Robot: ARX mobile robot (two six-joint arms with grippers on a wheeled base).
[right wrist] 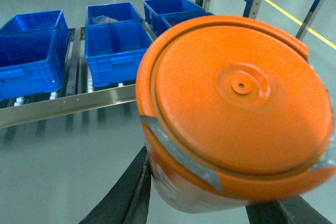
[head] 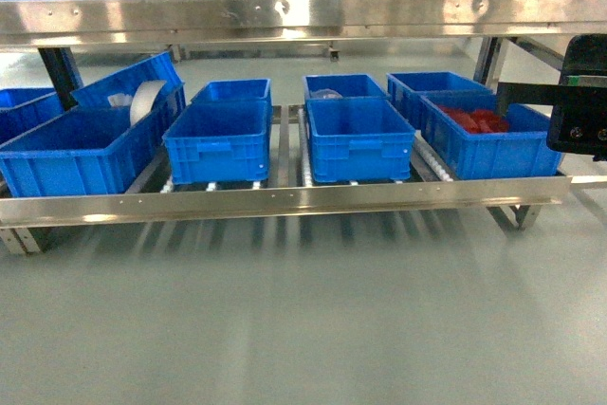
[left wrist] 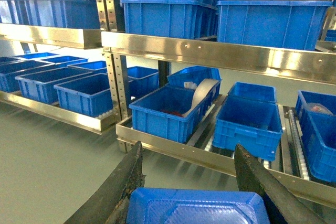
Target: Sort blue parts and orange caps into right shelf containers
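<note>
Two loads ride with you. Head view: your right arm point(head: 580, 101) hangs at three o'clock beside the red-filled blue plastic crate point(head: 493, 154). Left wrist: narrow jaws clamp a blue moulded plastic part point(left wrist: 197, 205). Right wrist: jaws grip a round orange plastic cap point(right wrist: 236, 108), crates at eleven o'clock.

A steel shelf rail point(head: 285, 198) crosses the head view, with a second steel beam point(head: 285, 18) above it. Roller tracks point(head: 282, 144) run between the crates on the lower level. A white tape roll point(head: 145, 100) leans in the crate at 10 o'clock. Grey floor point(head: 303, 320) fills the 6 o'clock area. A yellow floor line point(right wrist: 294, 17) runs at 2 o'clock in the right wrist view.
</note>
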